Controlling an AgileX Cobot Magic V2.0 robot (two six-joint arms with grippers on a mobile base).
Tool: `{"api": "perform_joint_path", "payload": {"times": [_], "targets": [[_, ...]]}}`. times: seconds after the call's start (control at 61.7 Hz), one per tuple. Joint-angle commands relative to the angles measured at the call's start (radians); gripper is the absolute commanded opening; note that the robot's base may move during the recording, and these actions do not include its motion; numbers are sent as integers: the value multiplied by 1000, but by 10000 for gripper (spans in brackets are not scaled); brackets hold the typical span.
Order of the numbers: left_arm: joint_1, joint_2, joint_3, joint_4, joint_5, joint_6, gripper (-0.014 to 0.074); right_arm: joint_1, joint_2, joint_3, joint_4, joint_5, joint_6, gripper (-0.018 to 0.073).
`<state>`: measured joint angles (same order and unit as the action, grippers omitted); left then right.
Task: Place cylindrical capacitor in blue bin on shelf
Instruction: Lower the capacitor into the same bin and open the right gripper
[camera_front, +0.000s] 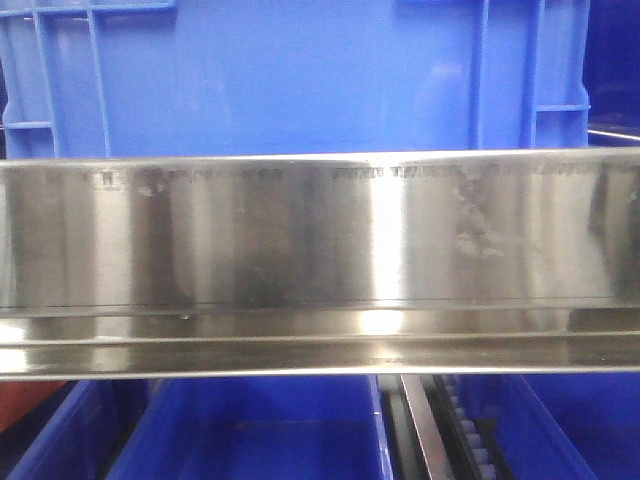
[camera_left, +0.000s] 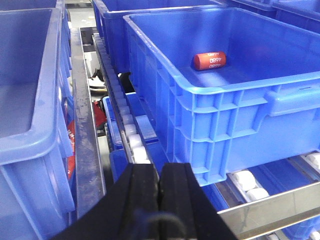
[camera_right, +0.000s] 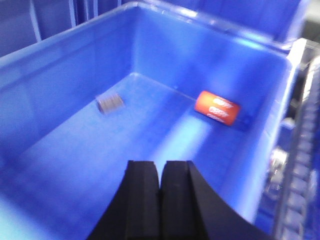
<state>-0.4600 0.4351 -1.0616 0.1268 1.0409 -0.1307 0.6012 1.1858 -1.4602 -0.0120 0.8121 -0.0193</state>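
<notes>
A small, short greyish cylinder (camera_right: 110, 103), blurred, lies on its side on the floor of the blue bin (camera_right: 65, 75); it looks like the cylindrical capacitor. My right gripper (camera_right: 160, 167) hangs above this bin's floor, shut with nothing between its fingers, apart from the cylinder. In the left wrist view the same kind of blue bin (camera_left: 240, 85) sits on the shelf, and its near wall hides any capacitor. My left gripper (camera_left: 160, 172) is shut and empty, in front of that bin's corner, above a roller track (camera_left: 131, 135). The shelf's shiny steel rail (camera_front: 320, 240) fills the front view.
An orange-red printed cylinder (camera_right: 217, 107) lies in the bin near its far right wall, also seen as the orange-red cylinder (camera_left: 210, 60). More blue bins (camera_left: 30, 100) stand left and behind. A steel rail (camera_left: 270, 210) crosses below the bin. Blue bins (camera_front: 260, 70) sit above and below the rail.
</notes>
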Motion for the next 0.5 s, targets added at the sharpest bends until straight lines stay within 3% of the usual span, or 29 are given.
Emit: {"api": "perform_joint_path", "payload": {"times": [0.0,0.178,0.486], "targets": [[2,-5,2,14,-41,-8,-111,-1,-106,105,-16,-94,5,-162],[2,-5,2,36,-73,-8,-111,-1,-336,319,-18,-224,5,-162],[2,-5,18,54,-80,-8,-111,-1,-665,589,-37,-293,5,-162]]}}
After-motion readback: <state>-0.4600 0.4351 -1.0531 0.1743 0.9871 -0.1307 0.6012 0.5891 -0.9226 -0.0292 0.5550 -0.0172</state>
